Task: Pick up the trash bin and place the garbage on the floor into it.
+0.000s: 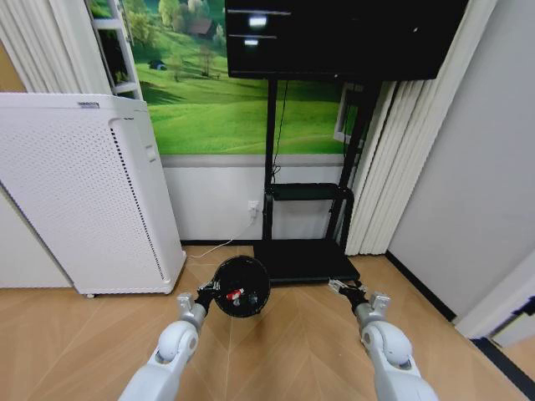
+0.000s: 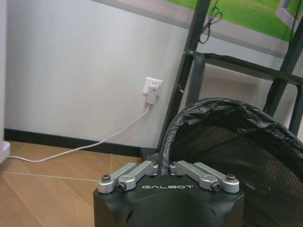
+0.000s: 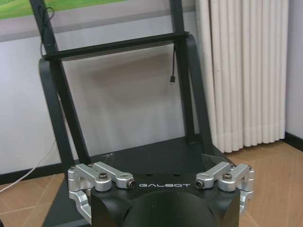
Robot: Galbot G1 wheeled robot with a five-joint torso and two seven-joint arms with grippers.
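Bin (image 1: 241, 286): small, round, black wire mesh, lined with a crinkled black bag folded over the rim. Seen from above in the head view, its mouth faces the camera, in front of the robot's left arm and just before the black base of the TV stand (image 1: 303, 259). Inside it, a red-and-white piece of garbage (image 1: 233, 294) shows (too small to tell more).

Left gripper (image 1: 205, 294): clamped on the bin's near rim; in the left wrist view its fingers (image 2: 156, 169) are drawn together around the rim's edge, with the mesh wall (image 2: 222, 142) curving away beyond.

Right gripper (image 1: 347, 289): held out over the floor (image 1: 276, 351) near the stand's front corner, fingers spread apart and holding nothing (the right wrist view shows both linkages wide).

Floor: light tan herringbone boards.

Surroundings: white perforated appliance (image 1: 79, 196) to the left; wall socket (image 2: 153, 90) with a white cable (image 2: 71, 149) trailing along the floor; pale curtain (image 1: 380, 167) to the right of the stand.
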